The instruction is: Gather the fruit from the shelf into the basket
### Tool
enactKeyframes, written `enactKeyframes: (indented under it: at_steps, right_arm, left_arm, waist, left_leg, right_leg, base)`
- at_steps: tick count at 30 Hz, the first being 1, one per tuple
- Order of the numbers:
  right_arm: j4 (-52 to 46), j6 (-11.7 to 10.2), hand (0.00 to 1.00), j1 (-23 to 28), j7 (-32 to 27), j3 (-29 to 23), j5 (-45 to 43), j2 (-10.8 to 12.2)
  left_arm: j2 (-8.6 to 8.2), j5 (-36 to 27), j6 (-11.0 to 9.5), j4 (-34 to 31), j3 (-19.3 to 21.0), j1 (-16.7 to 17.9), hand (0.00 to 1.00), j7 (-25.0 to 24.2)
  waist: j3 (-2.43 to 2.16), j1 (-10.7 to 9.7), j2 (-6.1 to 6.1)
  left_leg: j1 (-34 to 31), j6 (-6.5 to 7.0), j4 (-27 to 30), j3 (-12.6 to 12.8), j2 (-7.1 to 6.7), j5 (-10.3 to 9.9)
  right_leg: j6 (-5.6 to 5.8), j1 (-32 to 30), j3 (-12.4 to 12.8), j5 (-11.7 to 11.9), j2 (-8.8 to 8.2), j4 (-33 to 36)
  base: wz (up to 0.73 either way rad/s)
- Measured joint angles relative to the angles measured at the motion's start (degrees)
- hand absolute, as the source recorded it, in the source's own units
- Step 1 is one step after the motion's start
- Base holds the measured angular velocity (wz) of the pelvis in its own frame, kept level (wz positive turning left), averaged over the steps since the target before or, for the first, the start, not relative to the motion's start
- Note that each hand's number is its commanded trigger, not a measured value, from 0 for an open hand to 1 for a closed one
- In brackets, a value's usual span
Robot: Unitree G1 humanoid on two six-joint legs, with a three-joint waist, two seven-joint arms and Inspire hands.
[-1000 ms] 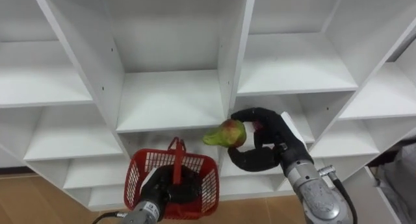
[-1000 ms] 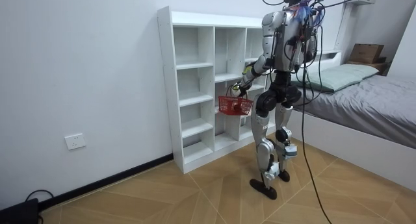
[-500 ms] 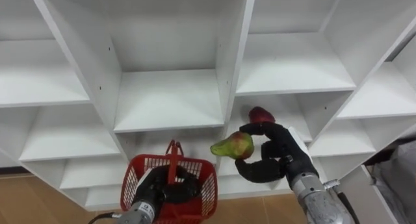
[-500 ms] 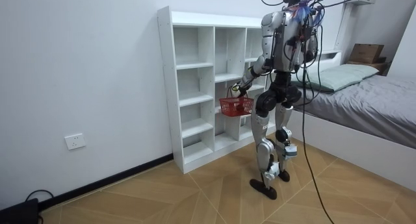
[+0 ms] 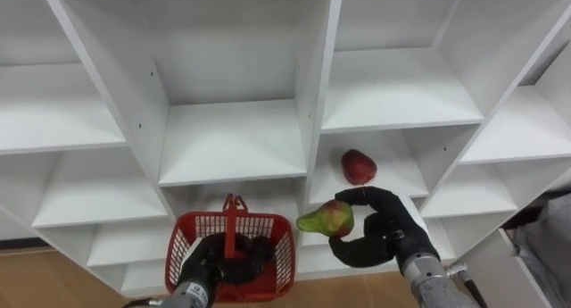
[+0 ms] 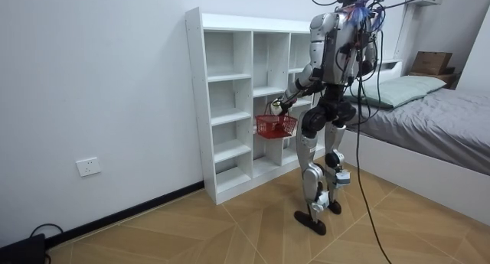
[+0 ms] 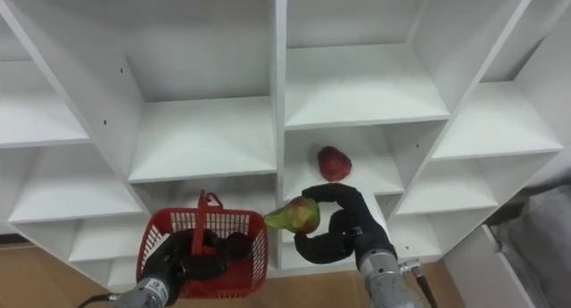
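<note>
Before the closet (image 5: pixel 314 76), my right robot hand (image 5: pixel 384 241) clasps a green-red fruit (image 5: pixel 328 219) beside the red basket (image 5: pixel 183 250) that my left robot hand (image 5: pixel 207 268) grips by its handle (image 5: pixel 234 220), so the drop is short.

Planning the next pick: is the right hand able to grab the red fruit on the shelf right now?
Probably not yet: the right hand is curled round a green-red pear, so it has no free grasp. The red fruit lies unblocked in the open compartment just beyond it.
</note>
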Motion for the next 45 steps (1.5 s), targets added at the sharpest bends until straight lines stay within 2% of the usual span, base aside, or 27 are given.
enactKeyframes:
  at_steps: [12,17,20,28,33,40,45]
  right_arm:
    - [0.0,0.0,1.0,-0.3,0.0,0.4,-0.6,1.3]
    - [0.0,0.0,1.0,-0.4,0.7,0.8,-0.6,1.3]
    - [0.0,0.0,1.0,-0.4,2.1,1.4,-0.6,1.3]
    - [1.4,0.0,1.0,-0.5,2.8,1.9,-0.6,1.3]
    - [1.5,0.9,1.0,-1.4,3.6,2.0,-0.6,1.3]
    - [1.5,1.1,1.0,-2.9,3.9,3.2,-1.1,1.2]
    - [1.5,1.2,1.0,-2.9,4.1,4.7,-1.9,1.2]
  left_arm:
    - [-1.08,-2.0,-0.1,-0.1,-0.7,0.0,1.0,0.4]
    - [-1.03,-2.0,-0.3,-0.1,-1.6,-0.2,1.0,0.3]
    - [-1.05,-2.0,-0.3,-0.1,-1.7,-0.1,1.0,-0.1]
    - [-1.16,-2.0,-0.3,-0.1,-1.8,-0.1,1.0,-0.4]
    - [-1.13,-2.0,-0.3,-0.1,-1.8,-0.1,1.0,-0.4]
    - [-1.28,-2.0,-0.3,-0.1,-2.2,-0.1,1.0,-0.2]
    - [-1.61,-2.0,-0.3,0.0,-3.4,-0.1,1.0,-0.2]
  waist:
    - [0.18,0.2,0.06]
    - [0.83,0.4,0.0]
    - [0.95,0.4,-0.15]
    - [0.83,1.6,-0.32]
    - [0.79,1.9,-0.39]
    - [0.51,2.5,-0.82]
    - [0.55,3.4,-0.93]
  left_leg:
    - [-0.5,-0.01,0.0,0.3,-0.02,0.0]
    - [-0.5,-0.01,0.0,0.3,-0.02,0.0]
    - [-0.5,-0.01,0.0,0.3,0.0,0.0]
    - [-0.5,-0.01,0.0,0.3,0.01,0.0]
    - [-0.5,-0.01,0.1,0.3,-0.02,0.0]
    - [-0.4,-0.01,0.2,0.3,-0.01,0.0]
    - [-0.3,-0.01,0.3,0.3,0.0,0.0]
  right_leg:
    - [-0.04,-0.6,0.6,0.1,0.05,-0.1]
    - [-0.03,-0.6,0.6,0.1,0.04,-0.1]
    - [-0.02,-0.7,0.6,0.1,0.06,-0.1]
    - [-0.02,-0.7,0.6,0.1,0.07,-0.1]
    - [-0.02,-0.7,0.6,0.1,0.03,-0.1]
    - [-0.03,-0.4,0.4,0.1,0.0,-0.1]
    - [-0.02,-0.2,0.0,0.2,-0.1,-0.1]
  base:
    - [-0.02]
    - [0.0]
    - [0.0]
    - [0.0]
    - [0.0]
    - [0.0]
    - [0.03]
